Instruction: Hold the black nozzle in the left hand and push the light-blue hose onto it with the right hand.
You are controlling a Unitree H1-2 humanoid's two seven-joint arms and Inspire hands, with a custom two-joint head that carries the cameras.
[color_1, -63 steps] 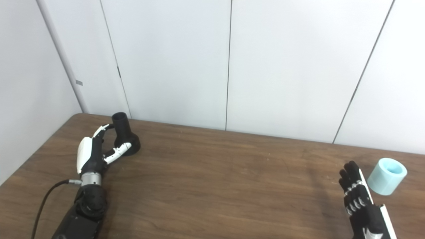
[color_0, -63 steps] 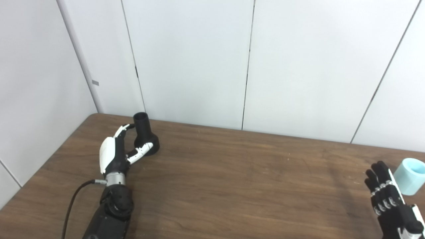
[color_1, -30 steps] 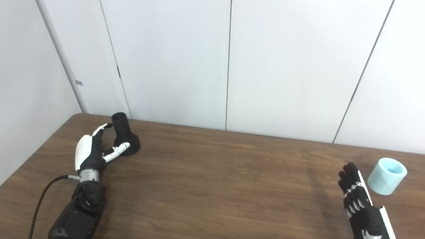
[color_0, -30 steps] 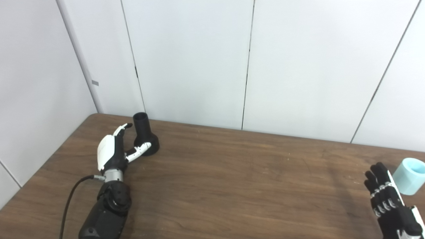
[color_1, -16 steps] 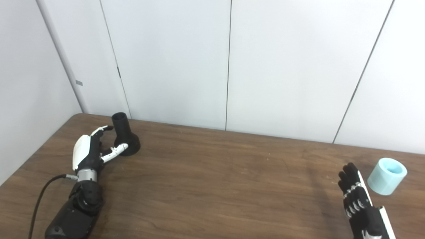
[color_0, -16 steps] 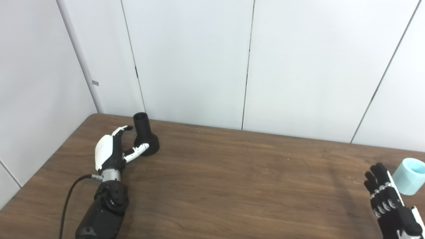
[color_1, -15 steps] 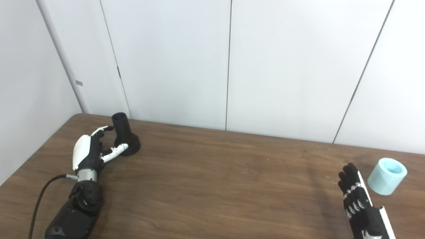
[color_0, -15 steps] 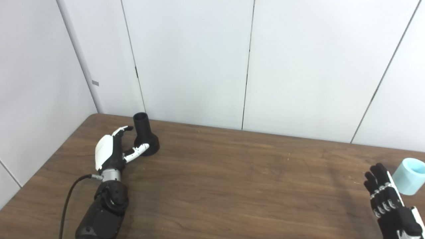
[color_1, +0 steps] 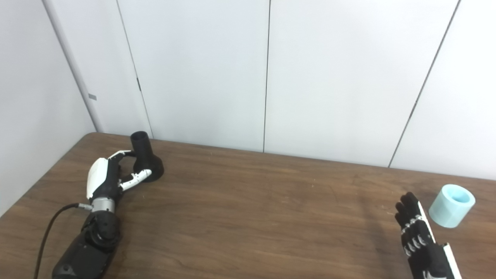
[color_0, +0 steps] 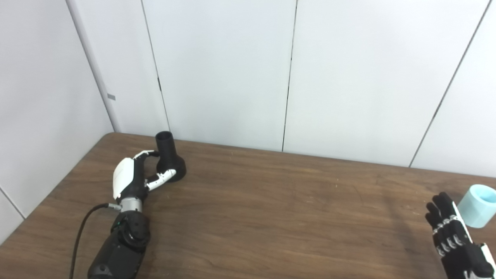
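Left hand [color_0: 130, 180] at the table's [color_0: 271, 217] far left, palm turned toward the nozzle [color_0: 169, 157], fingers [color_0: 145, 154] curled at its neck and thumb [color_0: 162, 178] reaching to its flared base. Half open, cupping rather than gripping; hard to tell whether the fingertips touch. Nothing held.

Nozzle upright on its wide base, long axis vertical, open narrow mouth pointing straight up. Placed near the back left corner, close to the rear edge and the wall [color_0: 221, 69] behind, with little room on that side. Cable [color_0: 79, 236] trailing from the left wrist toward the near edge.

Across the middle, bare brown wood, wide and open between the two hands.

Right hand [color_1: 420, 236] low at the near right, fingers straight and held close together, pointing away from the robot, palm side hidden. Opened flat, holding nothing. Just beside the hose [color_1: 451, 210] but apart from it, a strip of table showing between.

Hose short and light blue, standing upright, open end facing up. Sitting close to the right edge, partly cut off in the left eye view.
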